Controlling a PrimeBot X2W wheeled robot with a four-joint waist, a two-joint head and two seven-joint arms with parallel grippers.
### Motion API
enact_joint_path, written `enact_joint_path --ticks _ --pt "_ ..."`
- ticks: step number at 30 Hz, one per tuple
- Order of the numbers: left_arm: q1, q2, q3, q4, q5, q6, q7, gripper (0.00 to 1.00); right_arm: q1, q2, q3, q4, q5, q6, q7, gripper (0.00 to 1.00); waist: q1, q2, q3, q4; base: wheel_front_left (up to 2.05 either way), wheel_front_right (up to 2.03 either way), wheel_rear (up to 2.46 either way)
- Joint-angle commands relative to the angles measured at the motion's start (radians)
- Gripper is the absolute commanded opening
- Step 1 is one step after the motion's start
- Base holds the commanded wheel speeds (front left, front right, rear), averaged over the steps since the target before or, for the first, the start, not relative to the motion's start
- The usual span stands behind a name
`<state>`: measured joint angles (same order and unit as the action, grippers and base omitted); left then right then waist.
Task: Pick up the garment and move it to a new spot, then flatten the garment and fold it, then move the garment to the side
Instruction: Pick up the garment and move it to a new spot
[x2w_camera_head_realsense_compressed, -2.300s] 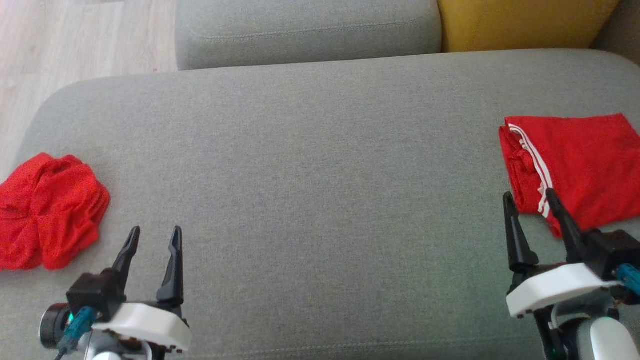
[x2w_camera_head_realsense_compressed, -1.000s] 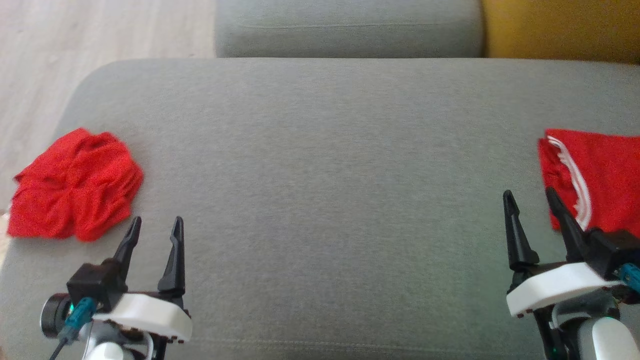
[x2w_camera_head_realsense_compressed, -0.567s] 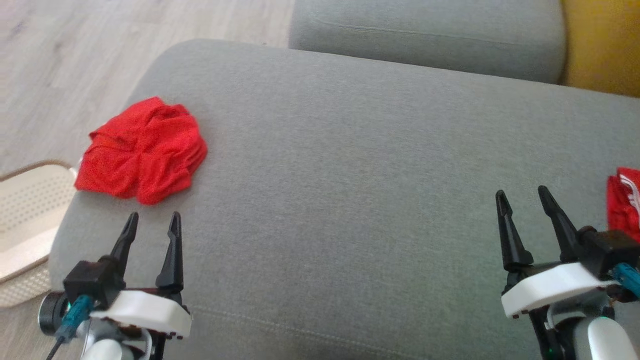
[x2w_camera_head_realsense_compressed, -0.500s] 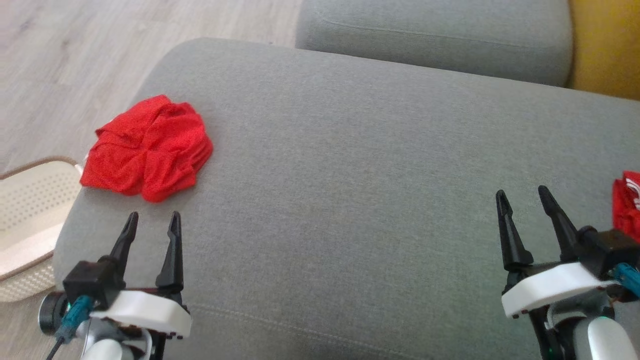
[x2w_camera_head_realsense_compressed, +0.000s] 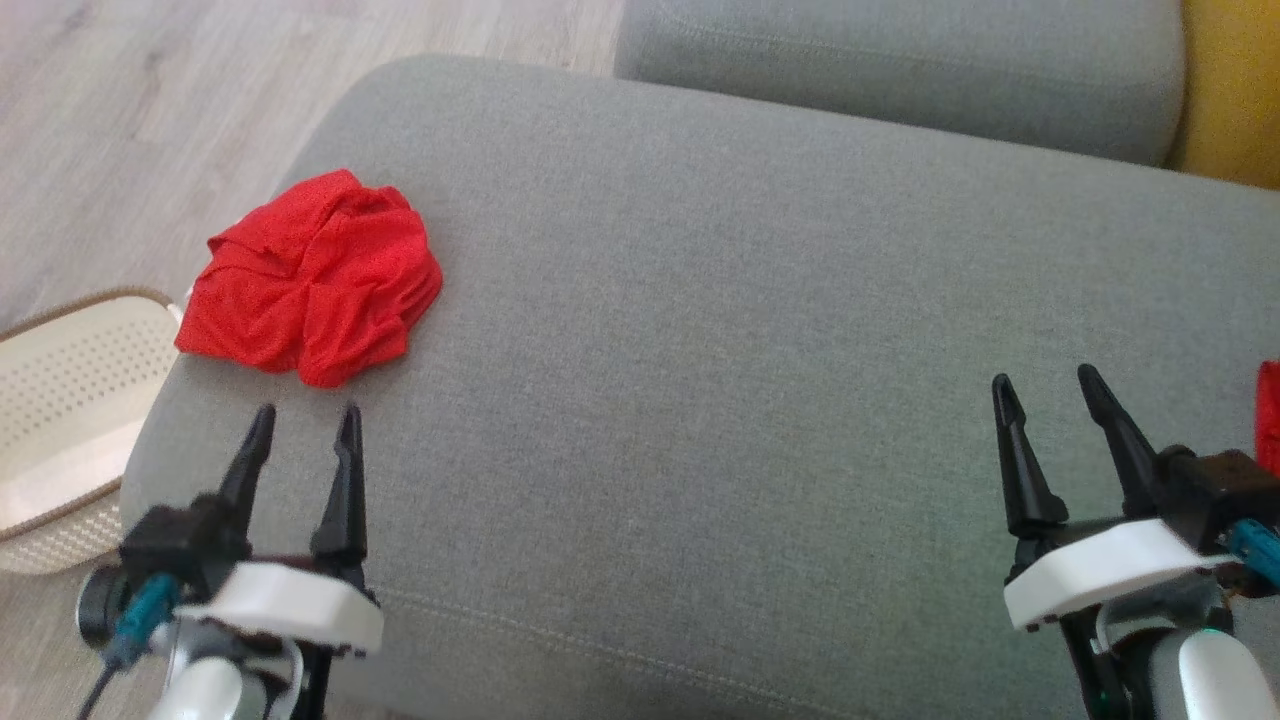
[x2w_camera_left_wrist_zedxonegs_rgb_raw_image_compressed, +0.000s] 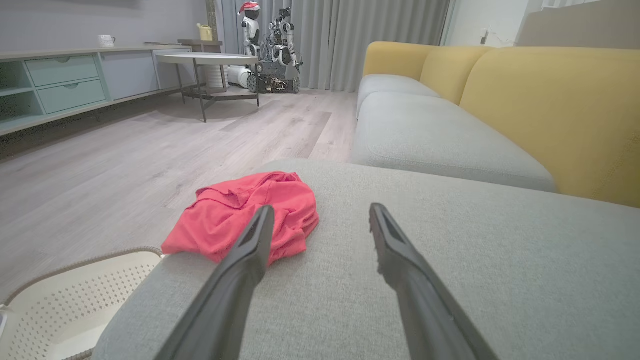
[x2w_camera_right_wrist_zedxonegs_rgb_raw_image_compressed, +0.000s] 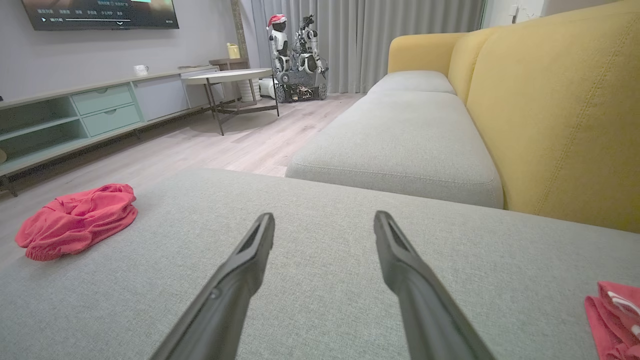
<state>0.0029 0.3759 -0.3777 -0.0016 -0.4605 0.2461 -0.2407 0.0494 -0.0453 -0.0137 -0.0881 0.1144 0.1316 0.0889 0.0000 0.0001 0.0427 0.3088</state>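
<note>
1. Now the crumpled garment (x2w_camera_head_realsense_compressed: 315, 280) is lying upper left, just above the left gripper (x2w_camera_head_realsense_compressed: 307, 412).
2. It and the right gripper (x2w_camera_head_realsense_compressed: 1043, 378) are standing spread, empty.
3. Probably best: lowering onto a raised fold, pinching deeply.

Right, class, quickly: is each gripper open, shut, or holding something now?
Left gripper: open, empty, just short of the crumpled red garment.
Right gripper: open, empty, above the grey cushion.
</note>
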Motion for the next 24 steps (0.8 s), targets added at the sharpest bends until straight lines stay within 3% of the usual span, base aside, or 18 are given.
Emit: enact_joint_path --ticks 1,9,15,24 --pt "-0.091 0.012 0.051 -0.033 -0.004 -0.007 -0.013 1.00 -0.049 -0.005 0.020 -0.049 -0.009 -0.001 0.005 1.00 0.0000 -0.0001 0.020 0.004 0.00 0.00 0.00" --pt "-0.227 -0.026 0.099 -0.027 -0.019 -0.046 -0.020 1.00 -0.102 -0.010 0.018 -0.105 -0.039 -0.001 0.036 1.00 0.0000 -0.0001 0.141 0.001 0.00 0.00 0.00" --pt "-0.375 -0.050 0.183 0.012 -0.022 -0.099 -0.021 1.00 -0.175 -0.028 0.030 -0.143 -0.050 -0.001 0.056 1.00 0.0000 -0.0001 0.267 -0.038 0.00 0.00 0.00" --pt "-0.616 -0.033 0.188 0.350 -0.037 -0.208 0.009 1.00 -0.234 -0.042 0.033 -0.166 -0.060 -0.001 0.070 1.00 0.0000 -0.0001 0.389 -0.089 0.00 0.00 0.00"
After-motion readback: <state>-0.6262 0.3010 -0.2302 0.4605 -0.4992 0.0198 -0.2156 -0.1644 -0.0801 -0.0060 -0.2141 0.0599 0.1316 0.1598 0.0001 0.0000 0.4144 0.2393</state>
